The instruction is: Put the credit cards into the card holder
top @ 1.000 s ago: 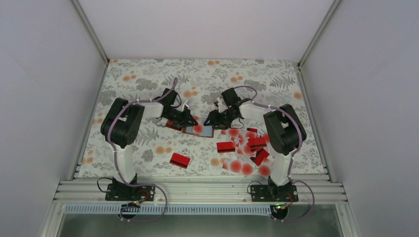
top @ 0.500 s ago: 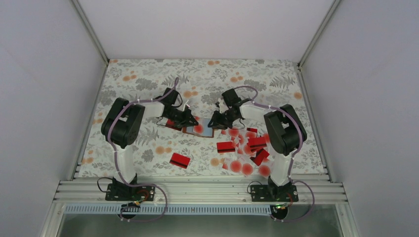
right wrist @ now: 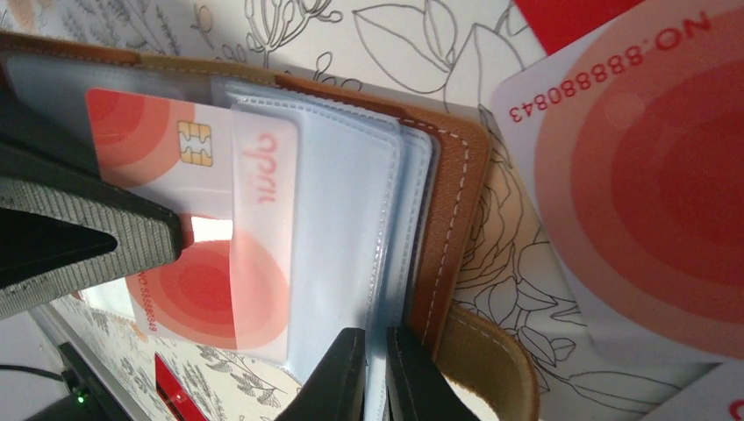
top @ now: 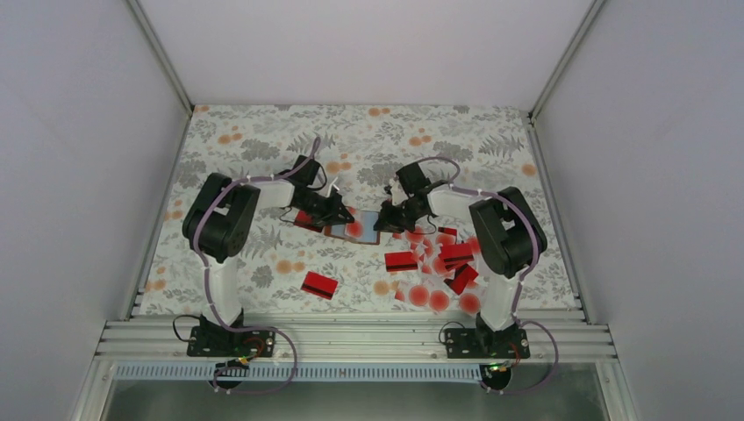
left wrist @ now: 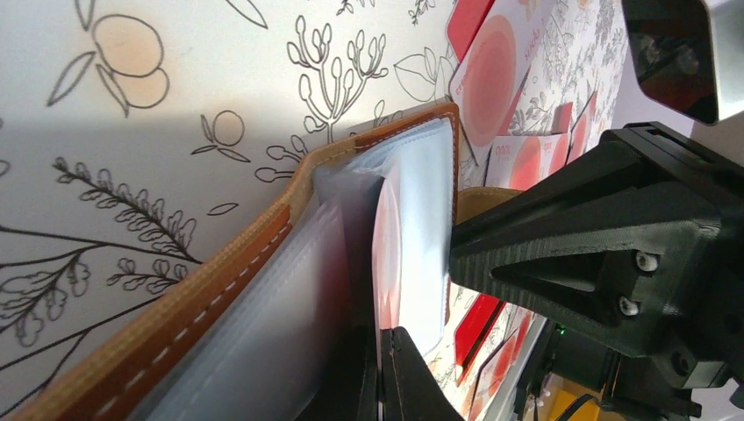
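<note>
Card (right wrist: pixel 175 202) sits half inside the open holder (right wrist: pixel 443 202) on the desk (top: pixel 263 149), nipped in the left pincer (left wrist: pixel 379 379); right pincer (right wrist: pixel 375 373) clamps the holder. Pocket's on the right pincer's side, so push that way.

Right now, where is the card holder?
In the top view, the card holder lies open mid-table between the left gripper and right gripper, just left of the scattered credit cards.
</note>
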Controlling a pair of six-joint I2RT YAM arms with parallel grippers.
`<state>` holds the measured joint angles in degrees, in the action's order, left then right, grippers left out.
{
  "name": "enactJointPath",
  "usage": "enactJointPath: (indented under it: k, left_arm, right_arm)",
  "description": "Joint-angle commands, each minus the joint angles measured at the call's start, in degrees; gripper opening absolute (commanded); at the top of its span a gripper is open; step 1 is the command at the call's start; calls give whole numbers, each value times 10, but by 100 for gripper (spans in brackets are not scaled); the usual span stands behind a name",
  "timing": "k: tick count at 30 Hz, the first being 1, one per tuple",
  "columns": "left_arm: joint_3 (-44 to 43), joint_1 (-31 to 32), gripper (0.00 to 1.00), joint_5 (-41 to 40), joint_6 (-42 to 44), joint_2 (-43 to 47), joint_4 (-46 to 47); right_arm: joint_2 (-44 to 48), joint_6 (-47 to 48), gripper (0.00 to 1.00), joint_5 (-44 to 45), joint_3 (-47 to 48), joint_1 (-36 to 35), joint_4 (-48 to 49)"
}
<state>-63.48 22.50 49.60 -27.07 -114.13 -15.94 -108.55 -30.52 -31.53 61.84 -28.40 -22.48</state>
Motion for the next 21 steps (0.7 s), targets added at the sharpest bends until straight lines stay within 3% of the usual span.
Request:
enactJointPath:
  k: [1,21]
  left_arm:
    - [-12,12,2,-19,-7,-25,-4]
    - [-13,29,3,-22,-40,-31,8]
  right_arm:
    - [-3,9,6,12,-29,-2,8]
    - [-6,6,4,-10,-47,-2,37]
